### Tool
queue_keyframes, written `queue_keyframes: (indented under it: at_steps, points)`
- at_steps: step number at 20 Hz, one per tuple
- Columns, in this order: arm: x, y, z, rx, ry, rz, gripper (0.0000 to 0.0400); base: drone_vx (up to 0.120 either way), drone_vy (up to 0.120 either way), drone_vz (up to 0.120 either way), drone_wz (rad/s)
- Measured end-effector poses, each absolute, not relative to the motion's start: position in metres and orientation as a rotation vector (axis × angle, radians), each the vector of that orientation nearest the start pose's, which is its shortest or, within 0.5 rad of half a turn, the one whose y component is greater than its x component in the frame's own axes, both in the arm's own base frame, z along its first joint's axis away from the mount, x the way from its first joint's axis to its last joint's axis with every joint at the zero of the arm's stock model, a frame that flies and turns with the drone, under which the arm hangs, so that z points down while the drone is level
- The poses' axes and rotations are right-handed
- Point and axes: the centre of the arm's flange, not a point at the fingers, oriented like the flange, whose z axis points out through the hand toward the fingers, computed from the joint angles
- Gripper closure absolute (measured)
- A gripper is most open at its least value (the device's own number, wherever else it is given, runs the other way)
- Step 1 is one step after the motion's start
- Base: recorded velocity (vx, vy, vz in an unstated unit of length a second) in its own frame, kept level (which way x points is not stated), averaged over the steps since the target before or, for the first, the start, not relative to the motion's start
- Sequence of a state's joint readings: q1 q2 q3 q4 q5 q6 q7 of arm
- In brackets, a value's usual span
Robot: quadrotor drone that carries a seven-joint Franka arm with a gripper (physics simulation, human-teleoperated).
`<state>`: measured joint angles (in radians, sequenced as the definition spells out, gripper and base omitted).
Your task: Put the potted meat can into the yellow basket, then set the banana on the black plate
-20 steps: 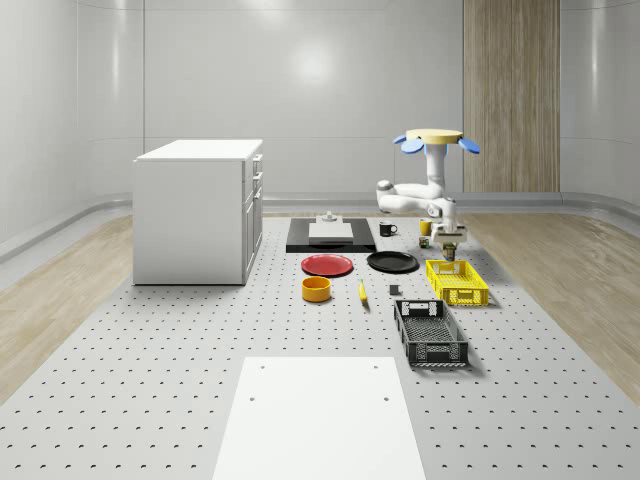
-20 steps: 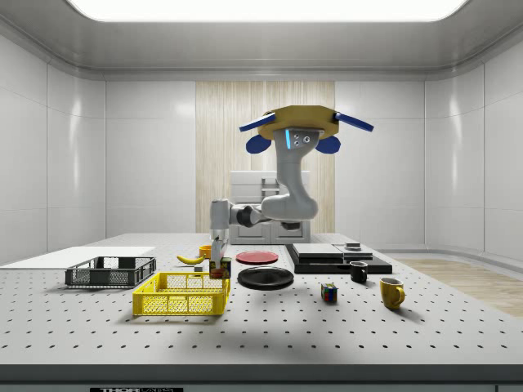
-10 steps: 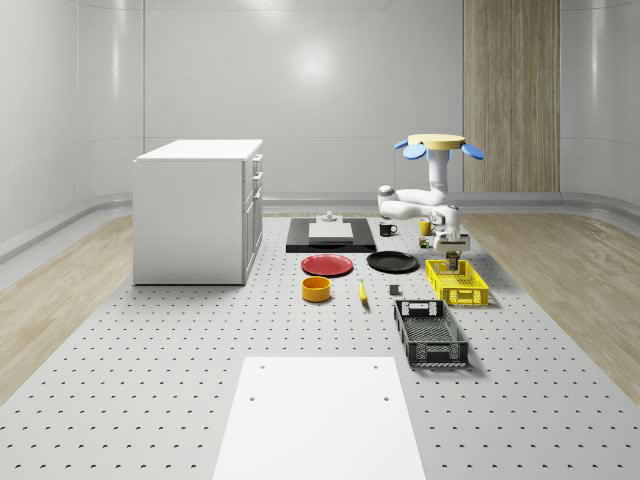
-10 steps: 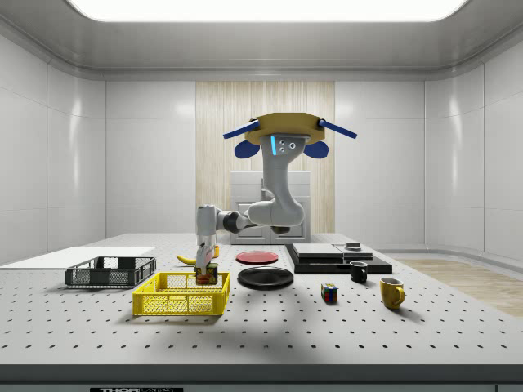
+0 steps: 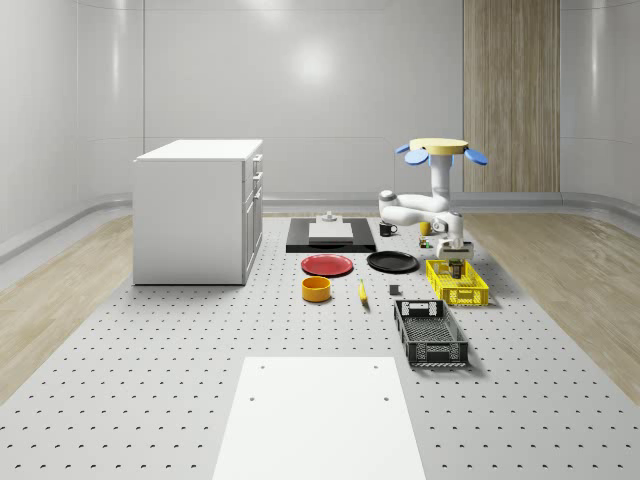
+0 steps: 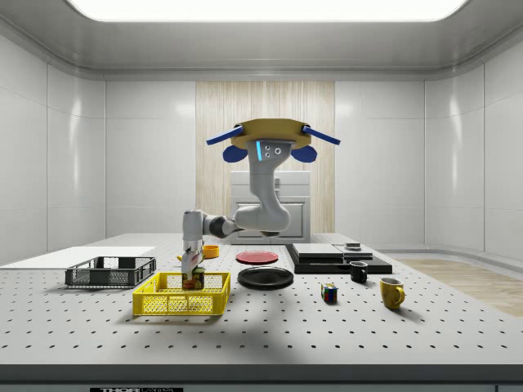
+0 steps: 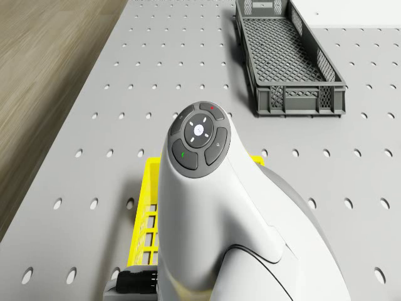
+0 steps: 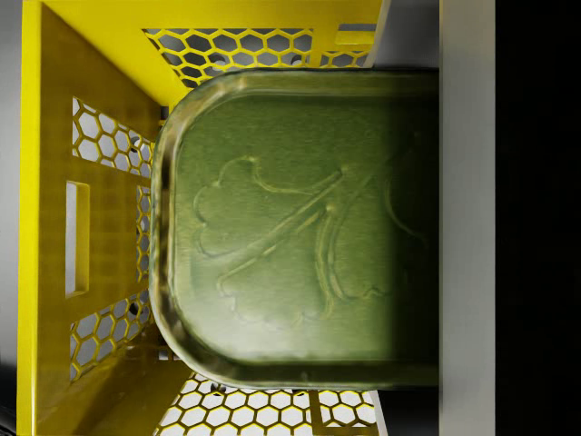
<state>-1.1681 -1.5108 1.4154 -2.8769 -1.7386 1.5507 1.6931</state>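
The claw [image 6: 193, 276] points straight down with its two fingers clenched on the potted meat can [image 6: 194, 279], and in the side view the can sits low inside the yellow basket [image 6: 181, 296], its lower part behind the basket's mesh wall, toward the end of the basket nearer the black plate [image 6: 265, 278]. In the wrist view the green top of the can [image 8: 300, 227] lies right under the camera, a grey finger [image 8: 467, 218] flat against one long side, with the basket's honeycomb floor and walls [image 8: 100, 227] around it (whether the can already rests on that floor I cannot tell). So the relation that matters is simple: the can is directly beneath the claw and within the basket's walls, and I judge that letting go and lifting straight up is all this first step needs. Further out, the arm bends back up to the drone [image 6: 272, 135], which hovers above the counter [image 6: 343, 327] over the black plate's side of the basket. The banana [image 5: 362, 291] lies on the counter well apart from the basket in the whole-scene view, between the orange bowl [image 5: 316, 289] and the dark crate [image 5: 431, 334], its long axis running roughly toward the camera; the black plate [image 5: 392, 262] lies beyond it.
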Motion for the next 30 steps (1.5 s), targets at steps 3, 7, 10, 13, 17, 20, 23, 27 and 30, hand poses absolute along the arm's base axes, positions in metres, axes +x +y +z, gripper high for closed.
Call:
queue_keyframes:
  at_steps: [3,7,10,13,17,20,23,27,30]
  points:
    - [0.307,0.0,0.483,-0.003,0.001,0.786,0.0116,0.0,0.0,0.0,0.0]
    - [0.307,0.0,0.494,-0.003,0.001,0.786,0.0116,0.0,0.0,0.0,0.0]
    - [0.307,0.0,0.503,-0.003,0.001,0.786,0.0116,0.0,0.0,0.0,0.0]
    - [0.307,0.0,0.512,-0.003,0.001,0.786,0.0116,0.0,0.0,0.0,0.0]
    - [0.307,0.0,0.516,-0.001,0.0,0.786,0.0051,0.0,0.0,0.0,0.0]
    - [0.307,0.0,0.51,0.0,-0.001,0.786,0.0024,0.0,0.0,0.08,0.0]
    - [0.307,0.0,0.505,0.0,-0.001,0.786,0.0011,0.013,-0.013,0.12,0.0]
    - [0.307,0.0,0.503,0.001,-0.002,0.786,0.0004,0.12,-0.12,0.12,0.0]
    - [0.307,0.0,0.502,0.001,-0.002,0.786,0.0002,0.12,-0.12,0.04,0.0]
